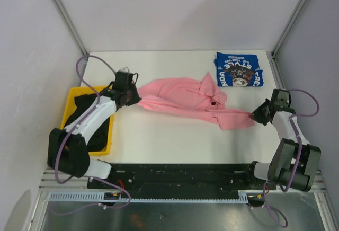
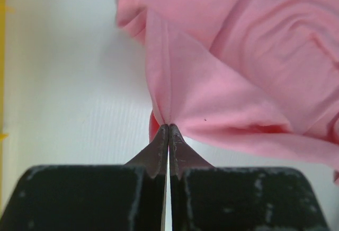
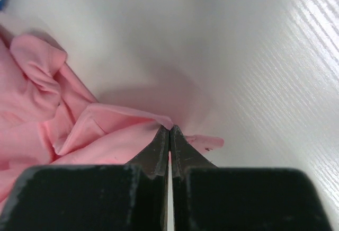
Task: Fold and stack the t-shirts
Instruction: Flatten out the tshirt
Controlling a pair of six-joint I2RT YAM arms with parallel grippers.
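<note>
A pink t-shirt (image 1: 190, 101) lies crumpled and stretched across the middle of the white table. My left gripper (image 1: 133, 96) is shut on its left end; in the left wrist view the pink cloth (image 2: 222, 77) fans out from the closed tips (image 2: 168, 127). My right gripper (image 1: 256, 116) is shut on its right corner; in the right wrist view the pink cloth (image 3: 79, 135) bunches at the closed tips (image 3: 169, 129). A folded royal-blue t-shirt (image 1: 238, 70) with white lettering lies at the back right. Black t-shirts (image 1: 87, 115) sit in the bin.
A yellow plastic bin (image 1: 71, 100) stands at the left edge of the table, under my left arm. Grey walls and metal posts enclose the table on three sides. A black rail runs along the near edge.
</note>
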